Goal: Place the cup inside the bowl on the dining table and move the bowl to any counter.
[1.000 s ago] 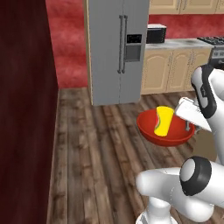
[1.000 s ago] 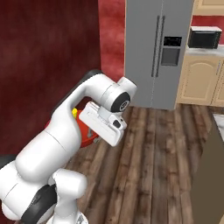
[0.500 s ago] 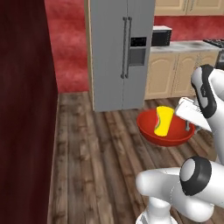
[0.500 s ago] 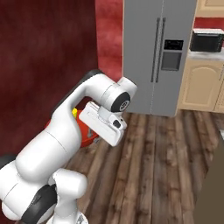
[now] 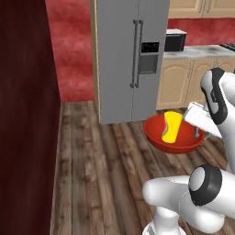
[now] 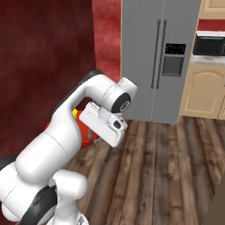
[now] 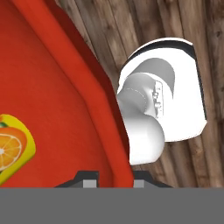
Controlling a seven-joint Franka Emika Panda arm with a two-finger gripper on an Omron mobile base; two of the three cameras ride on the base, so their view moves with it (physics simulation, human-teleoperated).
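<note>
No legible text or brand anywhere; the only marking was an orange-slice graphic on the cup, seen in the hand view. Gripper was narrowed down and clamped on the bowl rim: in the hand view one finger tip sat inside the red wall, the other outside it, w/ the rim passing between them. Bowl was held up off the wood floor, not resting on anything, and looked tilted in the left base view. Cup lay inside the bowl, leaning against the far-left part of its wall, yellow body upright-ish. In the right base view the bowl was mostly hidden behind the arm, just a red sliver plus a bit of yellow cup at its left. Grey fridge stood beyond the bowl, w/ a dispenser panel on its right door; writing on it too small to tell. Counter w/ tan arched doors ran right of the fridge, a microwave on top. Dark red wall near left.
</note>
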